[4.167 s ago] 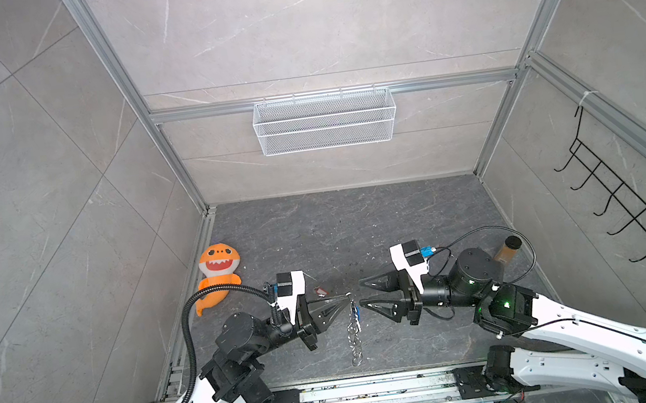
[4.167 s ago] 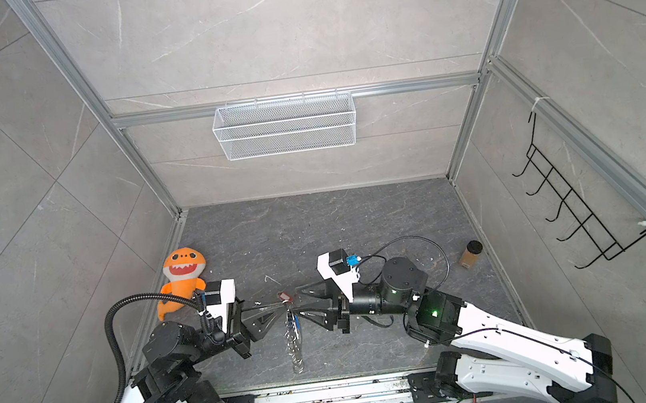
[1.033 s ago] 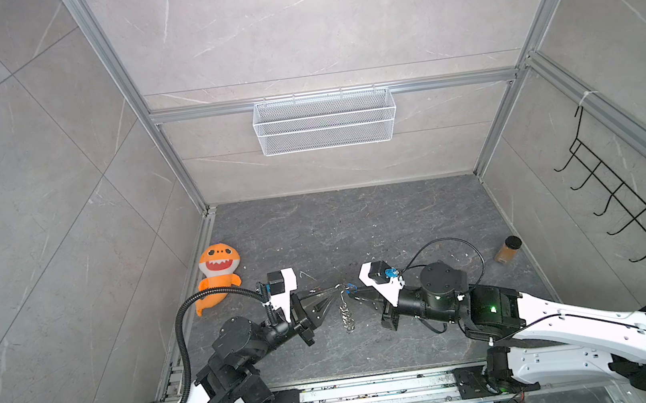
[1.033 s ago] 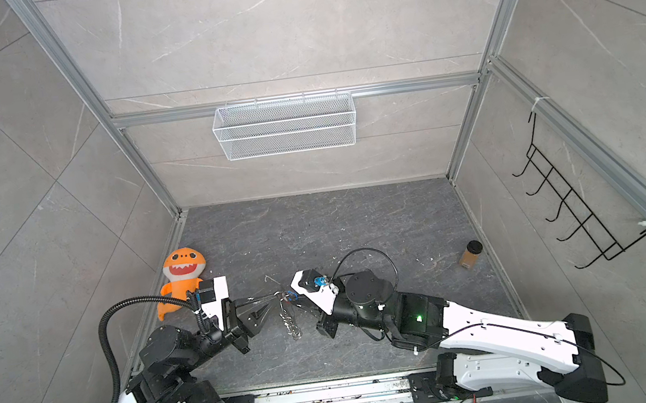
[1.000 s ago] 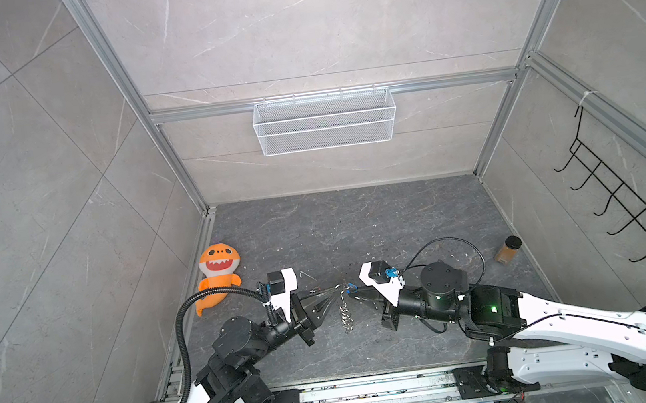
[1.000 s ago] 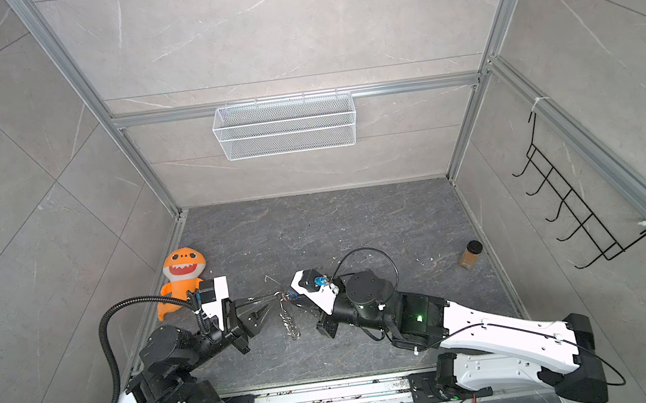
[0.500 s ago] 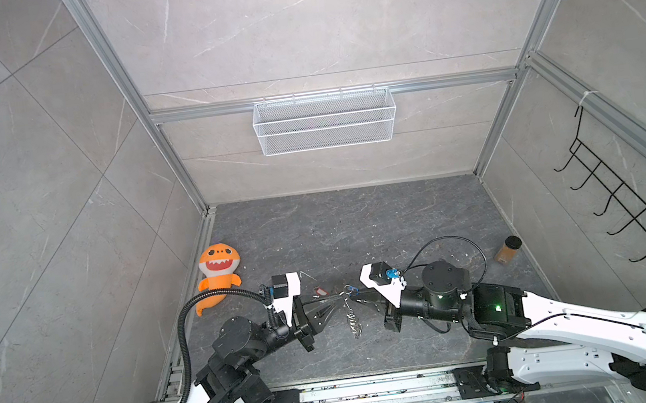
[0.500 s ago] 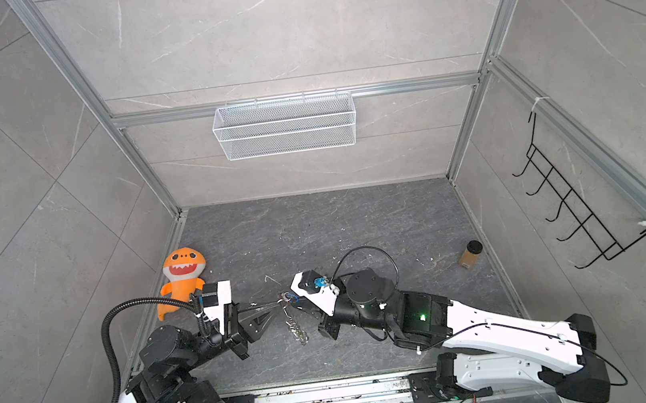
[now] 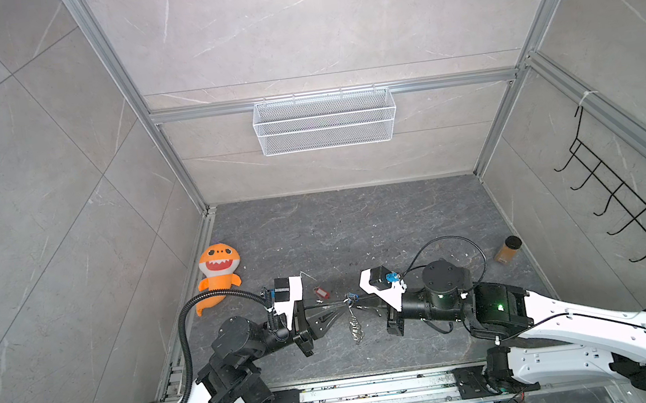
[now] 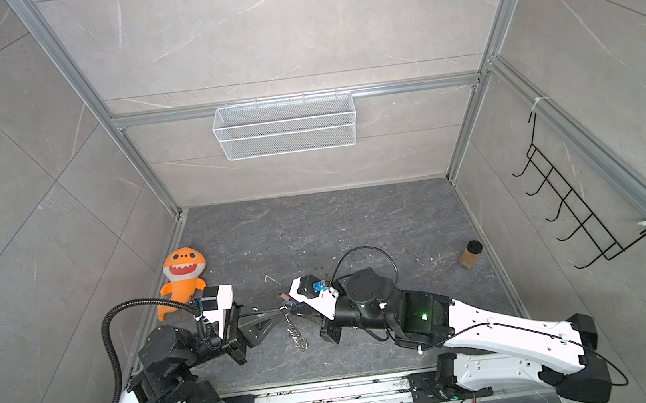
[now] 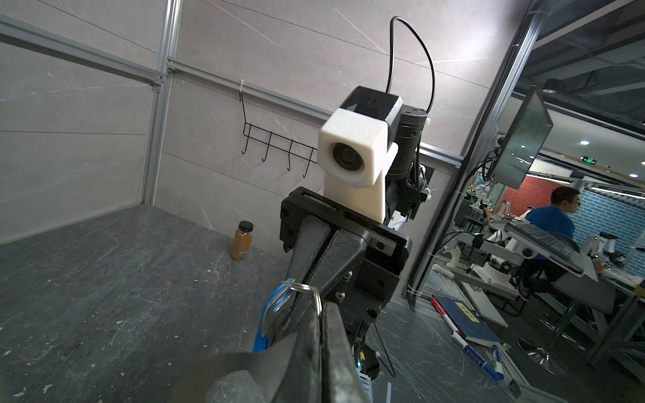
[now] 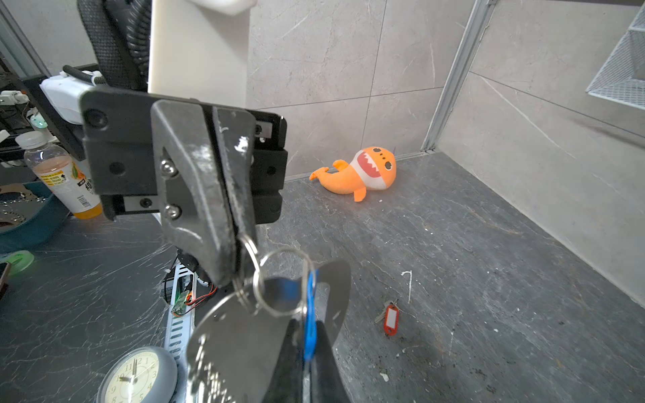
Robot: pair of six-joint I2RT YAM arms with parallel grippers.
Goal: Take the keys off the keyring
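The left end effector (image 9: 340, 304) is clamped shut on a ring of the keyring (image 9: 355, 326), whose chain dangles beneath. Facing it across the keyring, the right end effector (image 9: 363, 304) pinches the blue-tagged key (image 12: 309, 314), its blade hidden in the grip. The red-tagged key (image 12: 390, 315) lies loose on the counter (image 12: 488, 279) near the keyring.

This is looking like a robotics lab: beyond the test cell's aluminium post (image 11: 497, 104) a man in blue (image 11: 555, 218) is sitting, white robot arms (image 11: 481, 195) are standing, a monitor (image 11: 523, 139) is hanging.
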